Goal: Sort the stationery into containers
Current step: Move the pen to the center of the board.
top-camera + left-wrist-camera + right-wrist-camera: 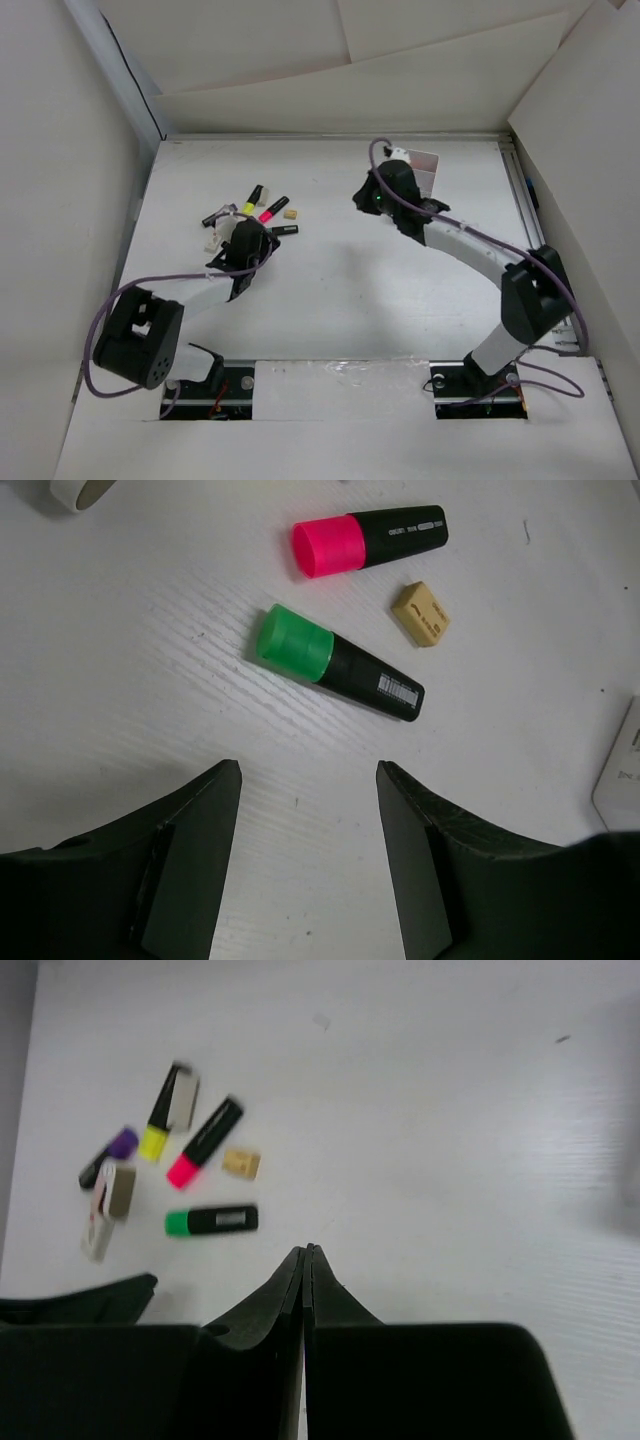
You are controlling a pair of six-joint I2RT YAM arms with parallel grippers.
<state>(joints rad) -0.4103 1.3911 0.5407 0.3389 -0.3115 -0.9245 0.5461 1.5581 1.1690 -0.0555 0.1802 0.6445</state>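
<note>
Several highlighters lie in a loose cluster at the table's back left: yellow (pixel 253 196), pink (pixel 272 210), purple (pixel 215 215) and green (pixel 335 663). A tan eraser block (pixel 291 213) lies beside the pink one. My left gripper (pixel 256 240) is open and empty, just short of the green marker, with pink (pixel 370 542) and the eraser (pixel 420 613) beyond. My right gripper (pixel 362 198) is shut and empty over mid-table. It sees the cluster from afar: green (pixel 210 1222), pink (pixel 205 1143), yellow (pixel 158 1128). The white box (pixel 428 166) stands behind the right wrist, partly hidden.
Small white and tan pieces (pixel 108 1205) lie at the cluster's left side. A white object (pixel 622 765) sits at the left wrist view's right edge. Cardboard walls (pixel 70 180) enclose the table on three sides. A metal rail (pixel 525 215) runs along the right edge.
</note>
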